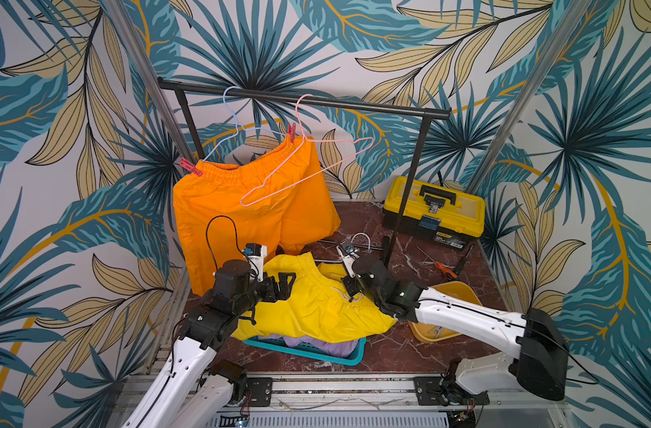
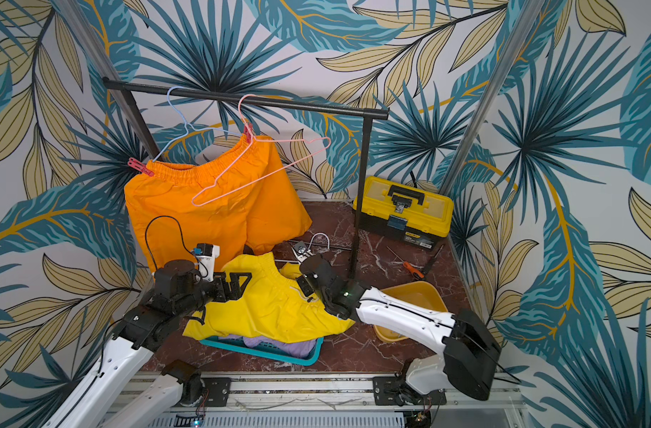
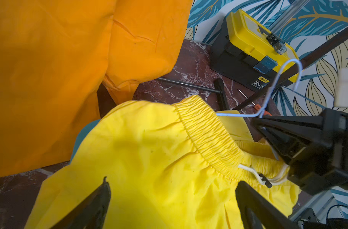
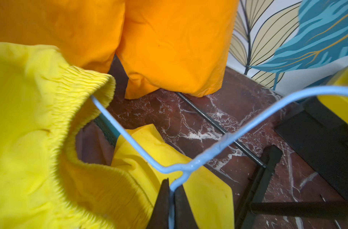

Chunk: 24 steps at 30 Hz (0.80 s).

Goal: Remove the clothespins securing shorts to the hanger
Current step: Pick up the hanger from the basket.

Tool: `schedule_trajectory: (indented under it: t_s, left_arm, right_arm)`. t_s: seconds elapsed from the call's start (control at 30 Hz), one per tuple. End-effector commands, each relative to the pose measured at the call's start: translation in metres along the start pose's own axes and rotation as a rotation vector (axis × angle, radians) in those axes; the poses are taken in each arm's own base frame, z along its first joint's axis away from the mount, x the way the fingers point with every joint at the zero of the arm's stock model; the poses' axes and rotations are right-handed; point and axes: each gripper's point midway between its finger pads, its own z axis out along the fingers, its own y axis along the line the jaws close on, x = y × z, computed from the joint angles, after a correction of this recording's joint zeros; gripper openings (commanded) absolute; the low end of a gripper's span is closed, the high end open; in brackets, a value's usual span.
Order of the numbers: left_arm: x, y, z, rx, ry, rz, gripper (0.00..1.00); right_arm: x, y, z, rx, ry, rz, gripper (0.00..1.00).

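Note:
Orange shorts [image 1: 242,207] hang from a blue hanger [image 1: 235,122] on the black rail, pinned by two red clothespins [image 1: 190,167] [image 1: 291,130]. Yellow shorts [image 1: 309,307] lie crumpled over a teal basket [image 1: 305,350]. A second pale blue hanger [image 4: 208,150] runs into their waistband. My right gripper [image 4: 172,186] is shut on this hanger's wire just below the neck. My left gripper [image 3: 172,181] hovers open over the yellow fabric, with nothing between its fingers. Lilac shorts [image 1: 335,348] peek out of the basket under the yellow pair.
An empty pink hanger [image 1: 309,166] hangs in front of the orange shorts. A yellow toolbox [image 1: 433,211] stands at the back right behind the rack's post [image 1: 405,192]. A yellow bin [image 1: 446,311] under my right arm holds a pale clothespin [image 1: 437,331]. An orange-handled screwdriver [image 1: 444,268] lies nearby.

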Motion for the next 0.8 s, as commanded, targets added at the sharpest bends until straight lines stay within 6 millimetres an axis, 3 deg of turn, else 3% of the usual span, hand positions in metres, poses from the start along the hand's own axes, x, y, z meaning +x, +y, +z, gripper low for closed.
schedule_trajectory:
  t_s: [0.0,0.2,0.37,0.57,0.77]
  left_arm:
    - [-0.020,0.001,-0.020,-0.039,-0.077,0.006,0.99]
    - [-0.028,0.021,-0.035,-0.188,-0.089,0.028,1.00]
    - [-0.034,0.031,-0.032,-0.255,-0.095,0.025,1.00]
    - [-0.039,-0.002,-0.015,-0.099,0.006,0.149,1.00]
    - [-0.058,-0.047,-0.026,0.098,0.000,0.198,1.00]
  right_arm:
    - [-0.018,-0.017,-0.021,0.041,-0.144,0.084,0.00]
    - [-0.015,-0.023,-0.054,-0.020,-0.250,0.109,0.00]
    - [-0.009,-0.011,-0.081,-0.164,-0.336,0.089,0.00]
    - [-0.005,0.007,-0.119,-0.347,-0.415,0.015,0.00]
    - [0.004,0.005,-0.129,-0.364,-0.411,-0.008,0.00]
